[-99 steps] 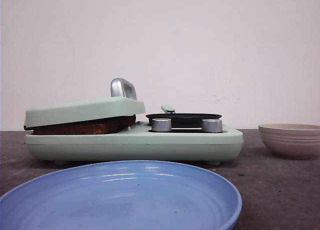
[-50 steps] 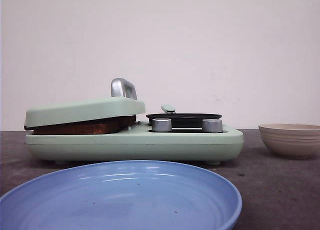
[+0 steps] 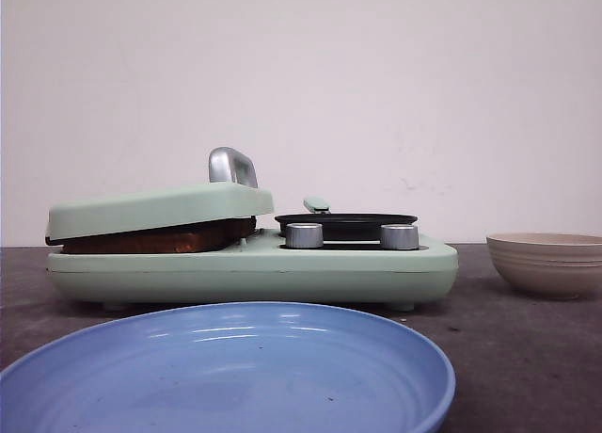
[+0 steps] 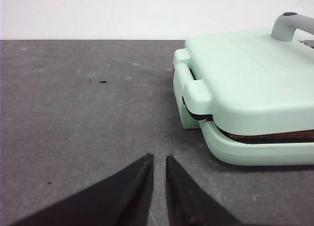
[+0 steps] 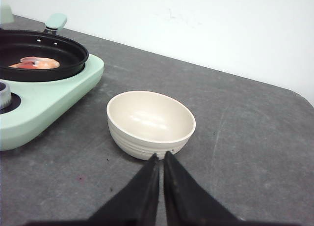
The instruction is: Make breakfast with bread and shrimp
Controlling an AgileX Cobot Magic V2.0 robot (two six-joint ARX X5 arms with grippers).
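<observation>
The bread point(image 3: 155, 238) shows only as a dark brown edge under the lowered lid point(image 3: 160, 207) of the pale green breakfast maker point(image 3: 254, 268); that edge also shows in the left wrist view point(image 4: 274, 136). The shrimp point(image 5: 37, 63), orange-pink pieces, lie in the black pan point(image 5: 39, 54) on the maker's right half. My left gripper point(image 4: 158, 157) is shut and empty over bare table, left of the maker. My right gripper point(image 5: 161, 155) is shut and empty, its tips just in front of a cream bowl point(image 5: 150, 119). Neither gripper shows in the front view.
A large blue plate point(image 3: 226, 376) lies at the table's front. The empty cream bowl point(image 3: 547, 262) stands right of the maker. The lid has a silver handle point(image 3: 231, 165). Two silver knobs point(image 3: 304, 235) sit in front of the pan point(image 3: 345, 224).
</observation>
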